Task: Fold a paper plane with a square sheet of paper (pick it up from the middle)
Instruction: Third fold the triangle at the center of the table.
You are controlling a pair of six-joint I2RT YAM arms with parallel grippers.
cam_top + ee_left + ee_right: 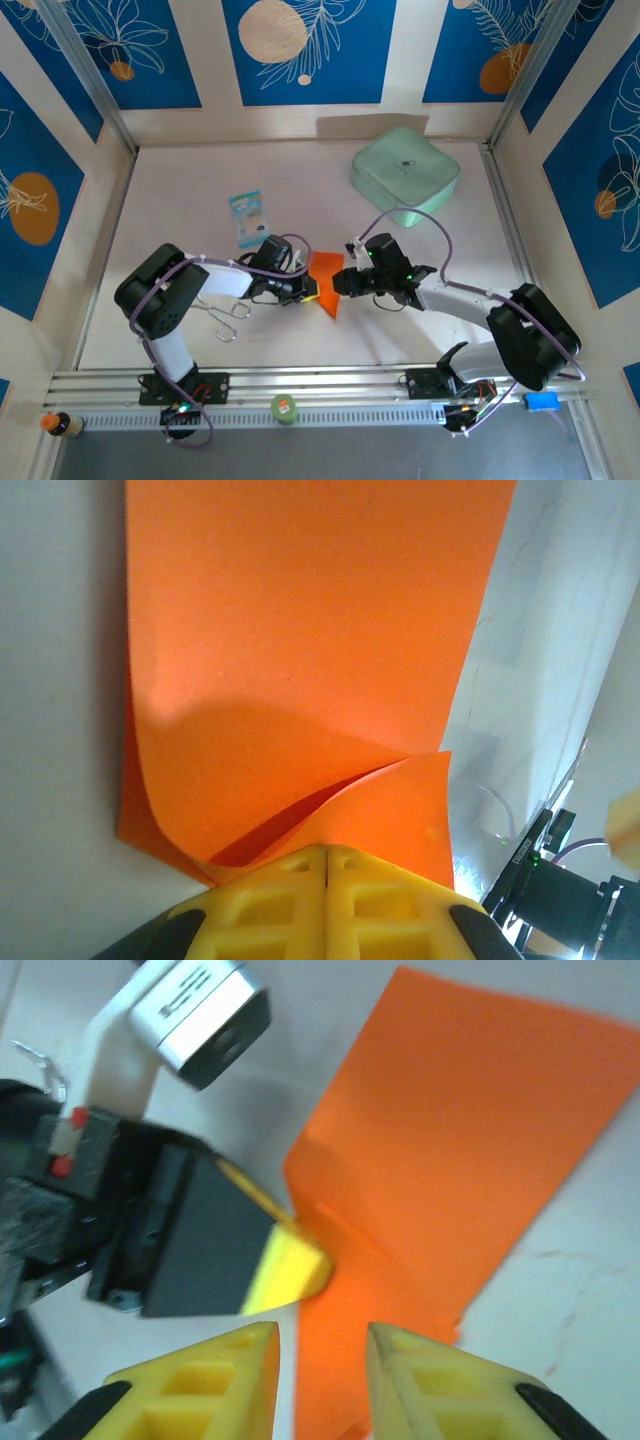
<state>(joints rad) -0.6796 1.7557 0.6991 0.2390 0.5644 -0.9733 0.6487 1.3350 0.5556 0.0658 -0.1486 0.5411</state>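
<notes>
Two hands meet near the middle of the table [200,190], with the square sheet of paper [326,268] between them. It lies well short of the mint-green box [405,172] and to the right of the blue-and-white packet [248,218]. Top view: the sheet reads as a tapering orange shape, long axis far-to-near, broad end far, narrow end pointing at the near edge. The left hand [306,290] is at its left edge, the right hand [340,284] at its right. Left wrist view resolves more: yellow fingers [380,890] pressed together, pinching the sheet's edge; the paper curls into a loose fold just ahead of them and lies flat beyond. Right wrist view: the right hand's fingers [440,1380] stand slightly spread and grip nothing, with the sheet lying under the gap. The left hand's yellow tip touches the sheet's edge beside a raised fold.
</notes>
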